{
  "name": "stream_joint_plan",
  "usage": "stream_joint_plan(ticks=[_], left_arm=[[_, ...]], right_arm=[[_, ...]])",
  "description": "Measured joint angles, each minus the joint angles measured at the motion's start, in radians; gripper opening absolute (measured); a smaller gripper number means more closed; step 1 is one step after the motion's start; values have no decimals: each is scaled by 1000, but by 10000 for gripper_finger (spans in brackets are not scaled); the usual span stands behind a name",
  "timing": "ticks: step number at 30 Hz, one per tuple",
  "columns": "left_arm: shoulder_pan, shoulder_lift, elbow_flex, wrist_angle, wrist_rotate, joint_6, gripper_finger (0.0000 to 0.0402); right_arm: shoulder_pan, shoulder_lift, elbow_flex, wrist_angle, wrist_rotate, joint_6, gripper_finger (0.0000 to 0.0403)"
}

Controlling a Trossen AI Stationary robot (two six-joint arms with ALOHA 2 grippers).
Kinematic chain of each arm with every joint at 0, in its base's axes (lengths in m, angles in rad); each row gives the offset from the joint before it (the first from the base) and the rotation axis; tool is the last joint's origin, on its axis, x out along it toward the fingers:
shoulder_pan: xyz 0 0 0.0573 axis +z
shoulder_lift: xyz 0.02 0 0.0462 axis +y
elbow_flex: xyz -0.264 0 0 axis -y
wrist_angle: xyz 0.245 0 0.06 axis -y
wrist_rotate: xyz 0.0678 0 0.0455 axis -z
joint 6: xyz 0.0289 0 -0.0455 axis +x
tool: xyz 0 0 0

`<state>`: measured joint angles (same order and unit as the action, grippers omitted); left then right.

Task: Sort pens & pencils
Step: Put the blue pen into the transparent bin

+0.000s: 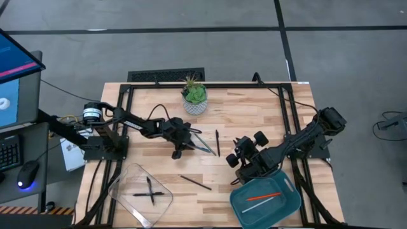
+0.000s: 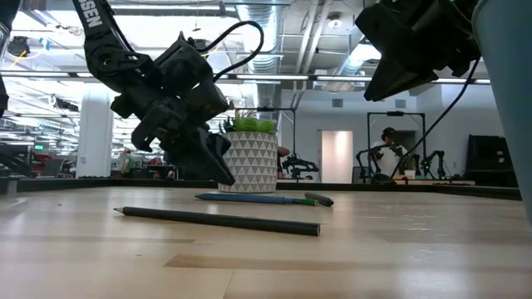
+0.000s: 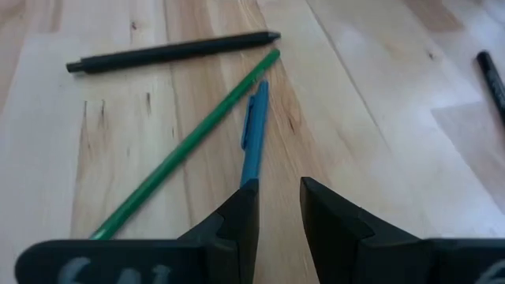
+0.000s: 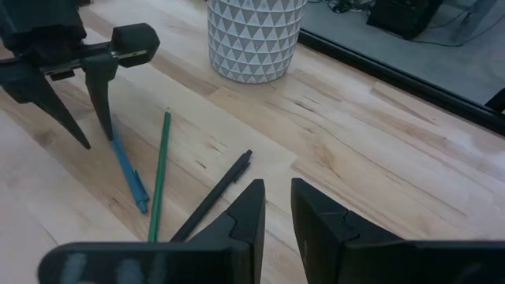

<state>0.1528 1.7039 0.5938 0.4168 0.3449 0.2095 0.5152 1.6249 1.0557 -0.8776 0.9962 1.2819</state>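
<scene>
- Left gripper (image 1: 181, 145) hangs low over the table (image 1: 254, 108) near its middle, fingers (image 4: 99, 95) parted in a narrow gap with nothing between them, tips at the end of the blue pen (image 3: 252, 134).
- Right gripper (image 4: 276, 207) hovers beside the teal tray (image 1: 241, 202), its fingers a small gap apart and empty.
- Potted plant (image 1: 194, 95) stands at the table's far edge.
- Clear tray (image 1: 124, 181) at the near left holds two crossed dark sticks (image 1: 150, 191).
- Teal tray holds an orange-red stick (image 1: 264, 196) and a white one (image 1: 268, 201).
- Green pencil (image 3: 189, 146) lies just beside the blue pen; a black pen (image 3: 170, 52) lies across their far ends.
- Another dark pencil (image 1: 195, 182) lies alone, nearer the front.
</scene>
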Motion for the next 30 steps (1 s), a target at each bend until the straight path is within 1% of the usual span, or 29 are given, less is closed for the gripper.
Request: stream_joint_plan(ticks=[12, 30], left_arm=[[32, 0, 0, -22, -1, 15, 84], [34, 0, 0, -31, 7, 35, 84]], right_arm=[[0, 0, 0, 0, 0, 0, 87], [0, 0, 0, 2, 0, 0, 87]])
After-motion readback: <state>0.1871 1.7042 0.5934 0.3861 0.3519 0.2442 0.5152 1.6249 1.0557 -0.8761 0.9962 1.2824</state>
